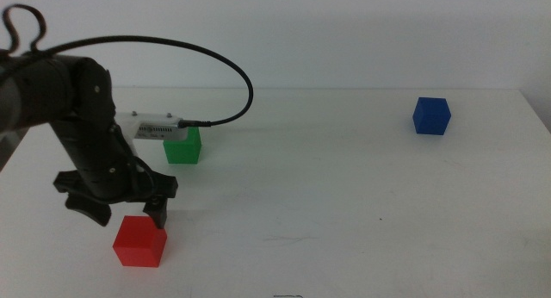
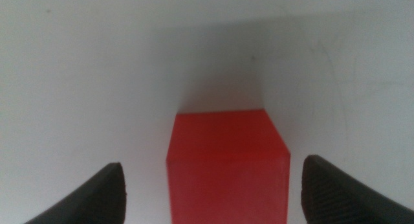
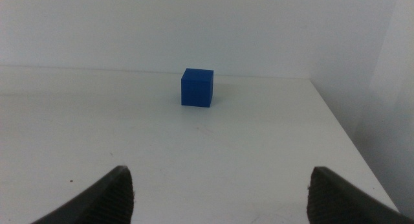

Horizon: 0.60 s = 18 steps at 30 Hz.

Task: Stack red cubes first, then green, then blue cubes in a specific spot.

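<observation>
The red cube [image 1: 139, 241] rests on the white table at the near left. My left gripper [image 1: 129, 214] hovers just above and behind it, open, its two dark jaws spread wider than the cube. In the left wrist view the red cube [image 2: 226, 166] lies between the fingertips [image 2: 107, 195] without touching them. Behind the left arm sits the green cube [image 1: 183, 146], partly covered by the wrist camera. Far to the back right stands the blue cube [image 1: 430, 115]. The right gripper [image 3: 220, 198] is open, well short of the blue cube [image 3: 196, 87], and is out of the middle view.
A black cable [image 1: 215, 65] loops from the left arm over the table's back left. The table's right edge [image 1: 538, 117] runs close to the blue cube. A white wall stands behind the table.
</observation>
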Motion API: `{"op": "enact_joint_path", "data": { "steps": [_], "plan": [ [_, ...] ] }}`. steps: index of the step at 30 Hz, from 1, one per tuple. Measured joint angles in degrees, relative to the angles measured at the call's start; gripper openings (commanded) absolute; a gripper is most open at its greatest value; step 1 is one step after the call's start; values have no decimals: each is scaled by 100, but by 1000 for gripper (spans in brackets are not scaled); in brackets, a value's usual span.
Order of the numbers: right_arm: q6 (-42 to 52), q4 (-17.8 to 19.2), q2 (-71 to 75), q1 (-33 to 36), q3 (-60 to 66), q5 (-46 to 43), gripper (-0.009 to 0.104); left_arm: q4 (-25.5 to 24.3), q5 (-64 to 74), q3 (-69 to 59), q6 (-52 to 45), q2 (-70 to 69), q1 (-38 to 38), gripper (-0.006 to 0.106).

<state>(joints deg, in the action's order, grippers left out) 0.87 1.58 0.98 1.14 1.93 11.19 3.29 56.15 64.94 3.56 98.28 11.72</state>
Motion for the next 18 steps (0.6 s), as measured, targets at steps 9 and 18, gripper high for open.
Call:
{"op": "enact_joint_path", "data": {
  "steps": [9, 18],
  "plan": [
    [0, 0, 0, 0, 0, 0, 78, 110, -294, 11, 6, 433, 0, 91],
    [0, 0, 0, 0, 0, 0, 78, 121, -283, 18, 6, 620, 0, 88]
  ]
}}
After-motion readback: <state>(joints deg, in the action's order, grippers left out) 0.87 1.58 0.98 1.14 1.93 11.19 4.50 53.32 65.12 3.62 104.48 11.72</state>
